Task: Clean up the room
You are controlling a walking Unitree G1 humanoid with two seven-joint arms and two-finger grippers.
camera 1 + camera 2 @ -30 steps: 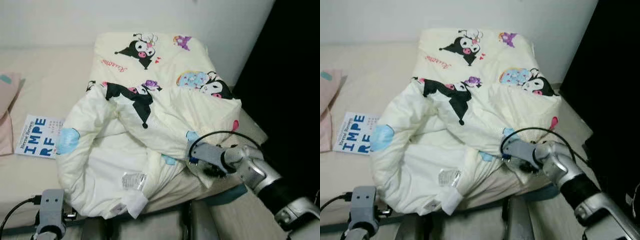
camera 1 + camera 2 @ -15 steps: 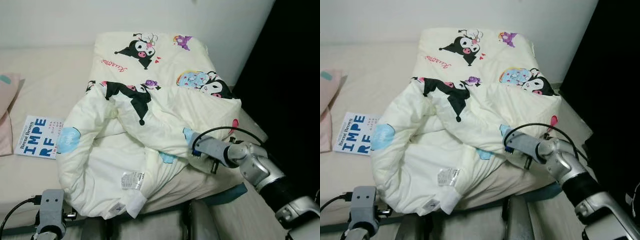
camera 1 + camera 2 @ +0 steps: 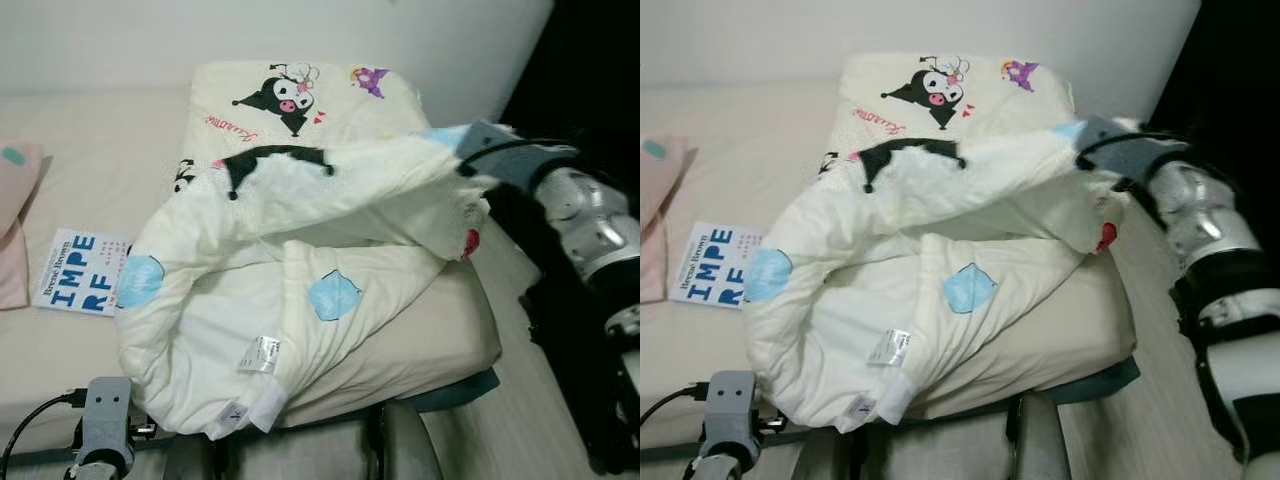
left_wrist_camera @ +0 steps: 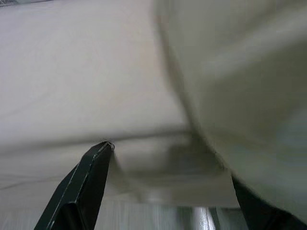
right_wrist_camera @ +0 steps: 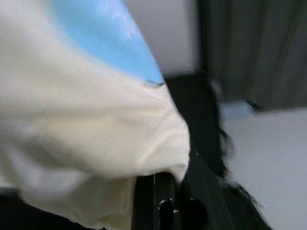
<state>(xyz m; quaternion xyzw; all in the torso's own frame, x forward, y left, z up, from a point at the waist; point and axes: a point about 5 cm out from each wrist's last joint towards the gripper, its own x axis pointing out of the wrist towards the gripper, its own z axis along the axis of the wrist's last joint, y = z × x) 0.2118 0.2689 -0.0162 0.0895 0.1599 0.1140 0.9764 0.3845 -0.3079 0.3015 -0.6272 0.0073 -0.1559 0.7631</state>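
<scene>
A cream blanket (image 3: 300, 300) printed with black cartoon figures lies bunched on the right end of the bed (image 3: 90, 160). My right gripper (image 3: 468, 152) holds the blanket's right edge raised above the bed, shut on the cloth; in the right wrist view the fabric (image 5: 91, 120) drapes over the fingers. My left arm (image 3: 102, 420) stays low at the bed's front edge. In the left wrist view my left gripper (image 4: 172, 191) is open, its fingers (image 4: 88, 179) spread in front of the mattress side and a hanging blanket fold.
A book (image 3: 80, 272) with blue letters lies on the sheet left of the blanket. A pink pillow (image 3: 12, 230) sits at the far left. A white wall (image 3: 300, 30) runs behind the bed, with a dark curtain (image 3: 590, 80) to the right.
My right gripper has risen from the blanket's lower right edge up and toward the wall, lifting the edge and opening the fold. A blue patch underneath now shows.
</scene>
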